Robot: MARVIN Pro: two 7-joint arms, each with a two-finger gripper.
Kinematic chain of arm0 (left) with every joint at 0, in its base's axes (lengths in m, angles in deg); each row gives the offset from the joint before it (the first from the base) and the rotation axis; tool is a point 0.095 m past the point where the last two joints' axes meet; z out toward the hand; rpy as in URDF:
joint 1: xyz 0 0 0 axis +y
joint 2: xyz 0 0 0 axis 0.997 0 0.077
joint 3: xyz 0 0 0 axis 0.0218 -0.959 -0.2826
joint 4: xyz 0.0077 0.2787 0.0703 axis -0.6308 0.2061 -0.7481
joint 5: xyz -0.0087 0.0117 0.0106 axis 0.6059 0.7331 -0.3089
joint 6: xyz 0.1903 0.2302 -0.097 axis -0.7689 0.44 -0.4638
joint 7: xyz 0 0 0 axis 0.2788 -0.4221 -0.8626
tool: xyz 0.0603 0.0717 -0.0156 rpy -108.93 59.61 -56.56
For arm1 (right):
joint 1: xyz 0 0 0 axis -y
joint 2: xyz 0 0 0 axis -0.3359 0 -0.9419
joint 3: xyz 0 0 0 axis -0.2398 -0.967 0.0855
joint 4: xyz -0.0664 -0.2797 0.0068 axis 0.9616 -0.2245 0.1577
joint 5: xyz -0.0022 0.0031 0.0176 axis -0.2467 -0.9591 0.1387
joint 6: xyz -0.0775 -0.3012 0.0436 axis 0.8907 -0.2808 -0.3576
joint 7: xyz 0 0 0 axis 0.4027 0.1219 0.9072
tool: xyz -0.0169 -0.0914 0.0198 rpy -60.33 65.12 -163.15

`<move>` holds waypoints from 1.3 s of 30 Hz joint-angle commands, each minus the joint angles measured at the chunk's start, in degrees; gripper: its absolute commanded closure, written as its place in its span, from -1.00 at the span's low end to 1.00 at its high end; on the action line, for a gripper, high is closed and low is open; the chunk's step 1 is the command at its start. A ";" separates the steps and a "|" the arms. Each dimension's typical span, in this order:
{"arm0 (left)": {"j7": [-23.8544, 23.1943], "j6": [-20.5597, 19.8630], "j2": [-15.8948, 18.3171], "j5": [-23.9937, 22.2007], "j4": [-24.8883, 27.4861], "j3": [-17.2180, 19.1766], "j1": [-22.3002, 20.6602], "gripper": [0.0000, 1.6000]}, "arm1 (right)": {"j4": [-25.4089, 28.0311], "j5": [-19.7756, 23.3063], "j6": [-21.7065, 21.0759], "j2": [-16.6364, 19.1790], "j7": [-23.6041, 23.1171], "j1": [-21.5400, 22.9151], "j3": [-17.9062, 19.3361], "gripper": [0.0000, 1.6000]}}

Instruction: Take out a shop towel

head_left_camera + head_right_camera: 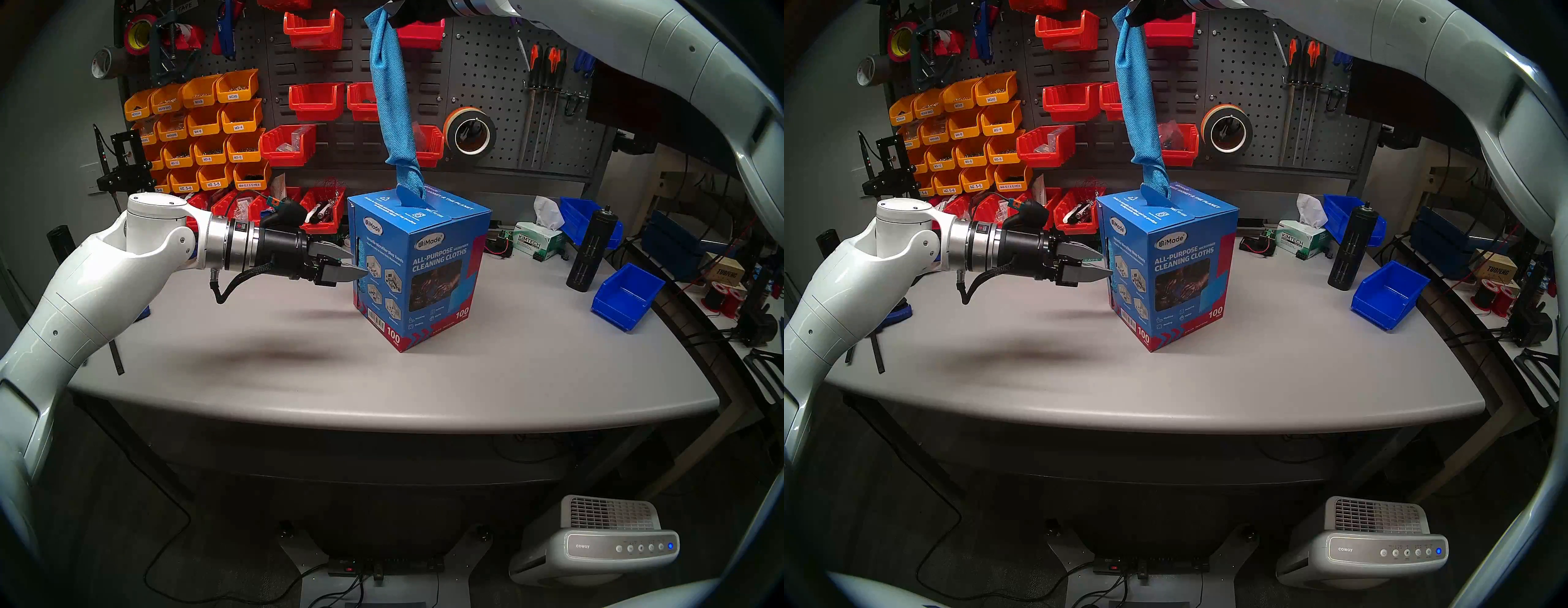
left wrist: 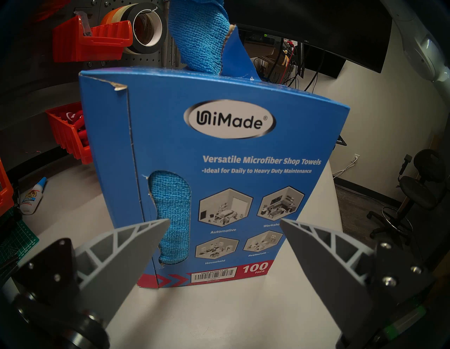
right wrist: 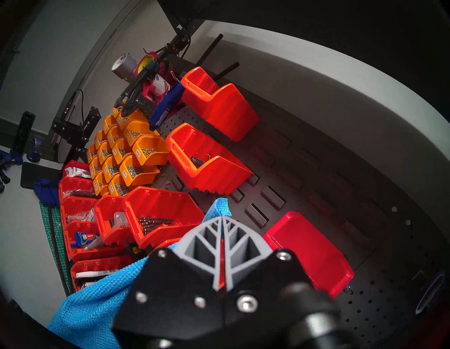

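Your right arm reaches high over the desk [image 1: 382, 382], and its right claw [image 3: 222, 219] is clenched tight on the top end of the shop towel [image 1: 390, 97]. The towel hangs down in a long twisted strip — its bottom end is still tucked in the slot on top of the blue carton [image 1: 424, 271], which stands near the middle of the desk. In the head views the right claw is cut off by the top edge, so you only see a dark bit of it there. The right wrist view shows its two grey fingers [image 3: 207, 238] pressed together with blue cloth poking out past the tips.

Your left arm is stretched out level from the left side. Its left claw [image 1: 345, 265] is spread wide and holds nothing, with its tips right at the carton's left face. You cannot tell if they touch it. More blue cloth shows through a hole in that face — how much is inside is hidden.
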 commanded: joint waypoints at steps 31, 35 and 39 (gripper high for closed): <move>0.08 0.14 0.13 -0.52 0.17 1.47 -1.58 1.00 | -0.84 -0.47 1.03 0.13 -0.19 2.80 2.06 1.00; 0.56 -0.80 0.22 -0.68 0.40 1.47 -1.70 1.00 | -0.86 -0.50 1.02 0.12 -0.22 2.78 2.09 1.00; 0.97 -0.95 0.12 -0.72 0.12 1.59 -1.78 1.00 | -0.86 -0.53 1.02 0.12 -0.24 2.77 2.11 1.00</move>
